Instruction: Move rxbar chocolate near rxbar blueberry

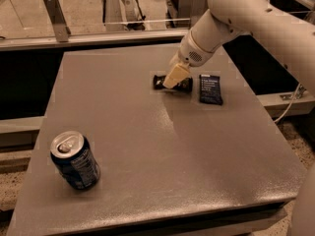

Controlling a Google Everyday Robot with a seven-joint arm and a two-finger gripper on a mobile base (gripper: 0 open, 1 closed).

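The rxbar chocolate [186, 85] is a flat black wrapper lying on the grey table [147, 146] at the back, right of centre. My gripper [175, 76] comes down from the upper right, sits on the bar's middle and hides part of it. The rxbar blueberry [210, 89] is a dark navy wrapper lying flat just to the right of the black bar, with a narrow gap between them.
A blue soda can [75, 160] stands upright near the table's front left. A metal rail and glass barrier [98, 26] run behind the table. A cable [290, 107] hangs by the right edge. My white arm [256, 18] spans the upper right.
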